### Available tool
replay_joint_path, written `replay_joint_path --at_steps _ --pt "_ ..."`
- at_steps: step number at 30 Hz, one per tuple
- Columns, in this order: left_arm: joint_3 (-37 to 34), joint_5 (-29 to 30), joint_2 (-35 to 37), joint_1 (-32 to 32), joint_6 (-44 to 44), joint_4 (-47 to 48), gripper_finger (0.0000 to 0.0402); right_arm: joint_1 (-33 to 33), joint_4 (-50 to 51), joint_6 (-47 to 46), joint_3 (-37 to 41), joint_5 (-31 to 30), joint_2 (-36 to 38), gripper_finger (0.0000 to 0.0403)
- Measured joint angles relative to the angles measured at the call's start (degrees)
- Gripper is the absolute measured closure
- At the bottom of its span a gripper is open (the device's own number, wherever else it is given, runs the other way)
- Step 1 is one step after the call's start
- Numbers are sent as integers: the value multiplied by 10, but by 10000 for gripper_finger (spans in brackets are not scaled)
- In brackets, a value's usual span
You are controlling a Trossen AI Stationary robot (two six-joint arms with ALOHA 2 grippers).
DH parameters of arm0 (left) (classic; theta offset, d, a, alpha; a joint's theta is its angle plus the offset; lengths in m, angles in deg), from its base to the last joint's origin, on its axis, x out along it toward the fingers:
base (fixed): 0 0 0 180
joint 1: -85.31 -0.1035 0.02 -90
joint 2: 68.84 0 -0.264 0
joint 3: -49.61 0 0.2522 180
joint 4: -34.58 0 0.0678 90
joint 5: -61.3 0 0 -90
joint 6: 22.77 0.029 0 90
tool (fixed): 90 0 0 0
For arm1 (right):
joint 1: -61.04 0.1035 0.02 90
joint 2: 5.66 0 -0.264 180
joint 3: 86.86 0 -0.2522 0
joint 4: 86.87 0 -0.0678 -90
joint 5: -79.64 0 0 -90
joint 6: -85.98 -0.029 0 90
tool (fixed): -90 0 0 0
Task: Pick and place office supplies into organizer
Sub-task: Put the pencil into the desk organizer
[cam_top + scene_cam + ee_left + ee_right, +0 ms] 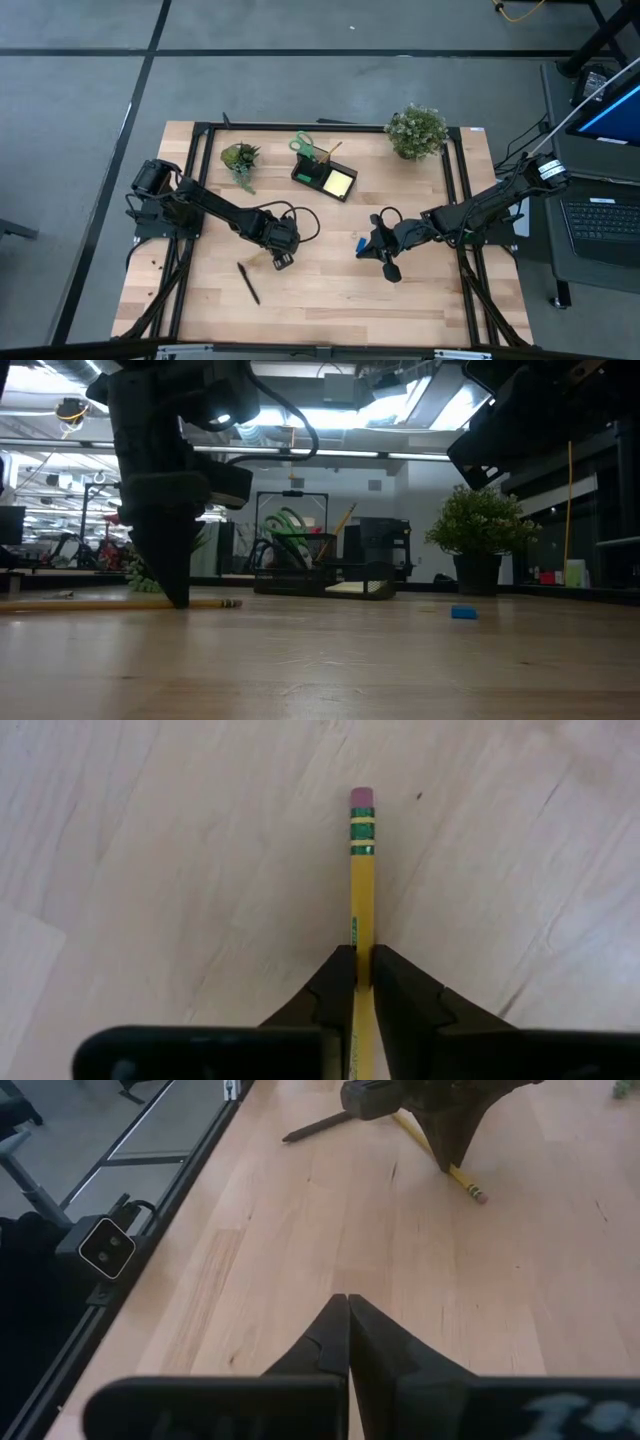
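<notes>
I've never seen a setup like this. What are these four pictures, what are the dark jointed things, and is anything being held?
They show one moment from four cameras: above the table, at table height, and one on each arm's wrist. The dark things are two robot arms on a wooden table. The left gripper has its fingers shut on a yellow pencil lying on the wood. The right gripper is shut and holds nothing. At the back stands a black mesh organizer holding green scissors and a yellow note pad, between two potted plants. A black pen and small blue piece lie loose.

Pencil [361, 880] between left tool [362, 982] fingers
</notes>
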Motion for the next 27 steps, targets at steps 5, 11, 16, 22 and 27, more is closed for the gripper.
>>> replay_joint_path --at_steps 5,11,16,22,27 --pt "0 0 1 0 11 0 373 0 0 0 0 0 0 395" --pt "-3 -5 21 0 44 -5 374 0 0 2 0 0 0 395" --pt "-3 2 58 1 72 -17 374 0 0 2 0 0 0 395" --pt "-2 35 105 1 137 -42 374 0 1 2 0 0 0 395" --pt "-2 102 154 0 221 -85 375 0 1 11 0 0 0 395"
